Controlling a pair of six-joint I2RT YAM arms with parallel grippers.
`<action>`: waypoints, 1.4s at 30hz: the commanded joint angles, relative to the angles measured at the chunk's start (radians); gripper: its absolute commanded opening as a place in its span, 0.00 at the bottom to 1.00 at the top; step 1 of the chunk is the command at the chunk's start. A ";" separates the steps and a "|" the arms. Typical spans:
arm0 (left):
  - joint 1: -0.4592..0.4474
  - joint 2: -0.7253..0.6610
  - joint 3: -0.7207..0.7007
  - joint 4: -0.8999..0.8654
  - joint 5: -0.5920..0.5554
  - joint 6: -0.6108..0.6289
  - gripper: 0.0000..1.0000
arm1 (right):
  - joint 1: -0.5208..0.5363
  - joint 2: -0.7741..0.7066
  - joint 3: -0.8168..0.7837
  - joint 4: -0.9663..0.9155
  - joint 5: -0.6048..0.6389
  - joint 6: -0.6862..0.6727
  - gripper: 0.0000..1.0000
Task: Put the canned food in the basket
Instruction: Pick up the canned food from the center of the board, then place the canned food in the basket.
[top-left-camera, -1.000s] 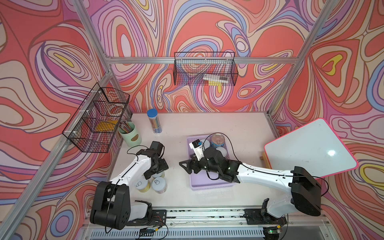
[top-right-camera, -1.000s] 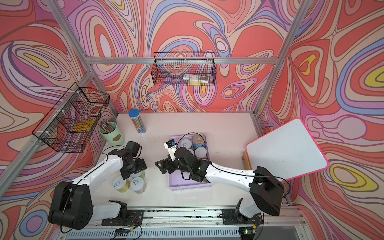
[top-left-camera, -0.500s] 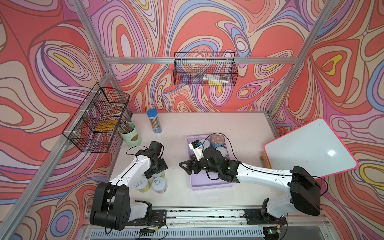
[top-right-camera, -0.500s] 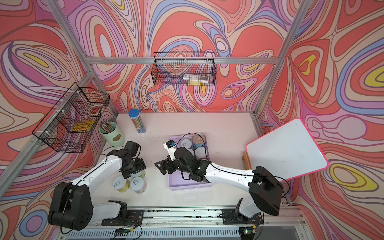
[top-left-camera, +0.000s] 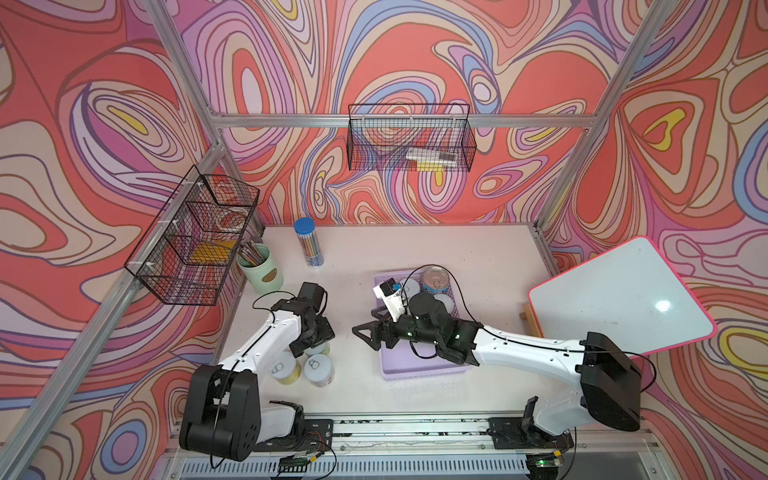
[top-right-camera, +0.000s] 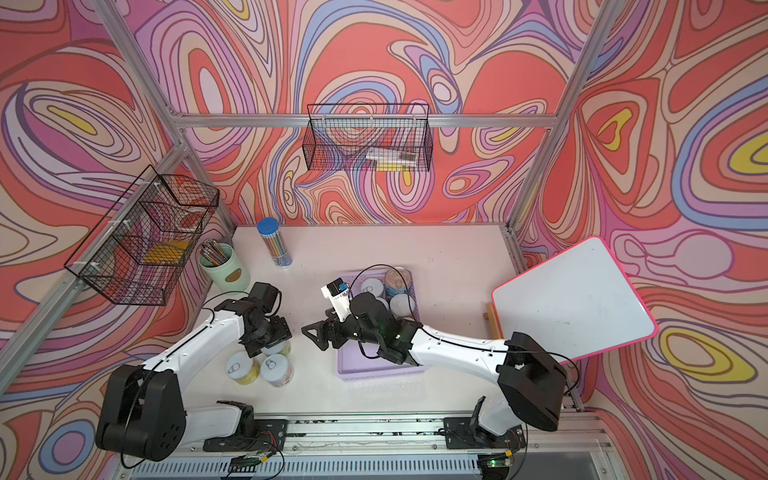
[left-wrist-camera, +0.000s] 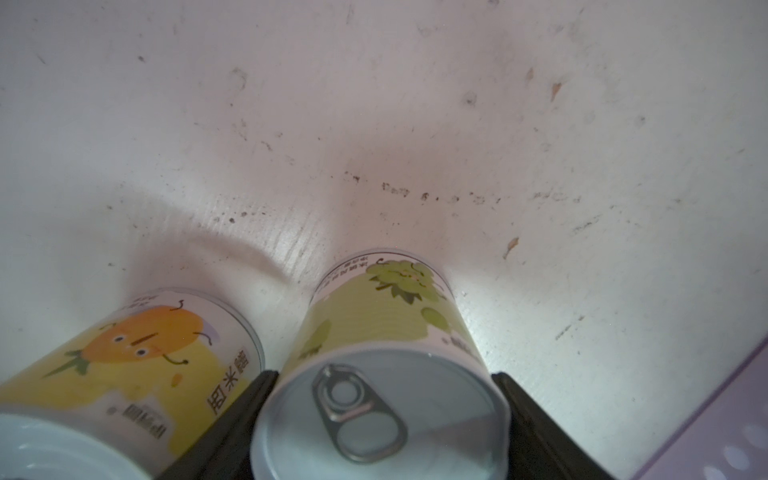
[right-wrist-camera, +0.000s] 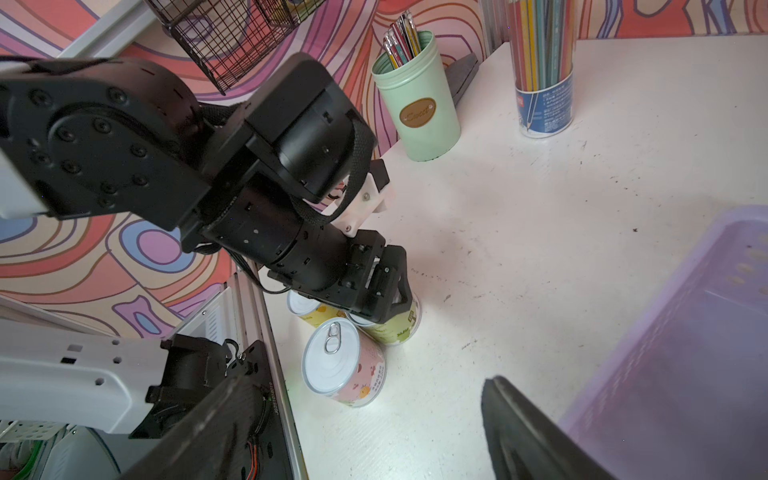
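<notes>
My left gripper pinches the upright green grape tin on the table, at 9 o'clock from the lilac basket. A yellow-labelled tin stands just beside it. My right gripper hangs spread and empty off the basket's 9 o'clock edge

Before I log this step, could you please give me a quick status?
Left gripper straddles green-label can on table, grip unconfirmed. Right gripper open, empty, beside basket. Orange-label can crowds one left finger.

Bare table btwn 3 cans & basket; right pincer hangs there.
</notes>
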 joint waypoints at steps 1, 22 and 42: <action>0.008 -0.019 0.007 -0.006 0.006 0.002 0.70 | -0.001 -0.014 -0.008 0.010 0.004 -0.012 0.88; -0.062 -0.098 0.235 -0.196 -0.020 0.083 0.70 | -0.005 -0.096 -0.029 0.006 0.076 -0.077 0.89; -0.335 0.000 0.399 -0.123 0.002 0.138 0.72 | -0.123 -0.279 -0.160 -0.106 0.125 -0.062 0.89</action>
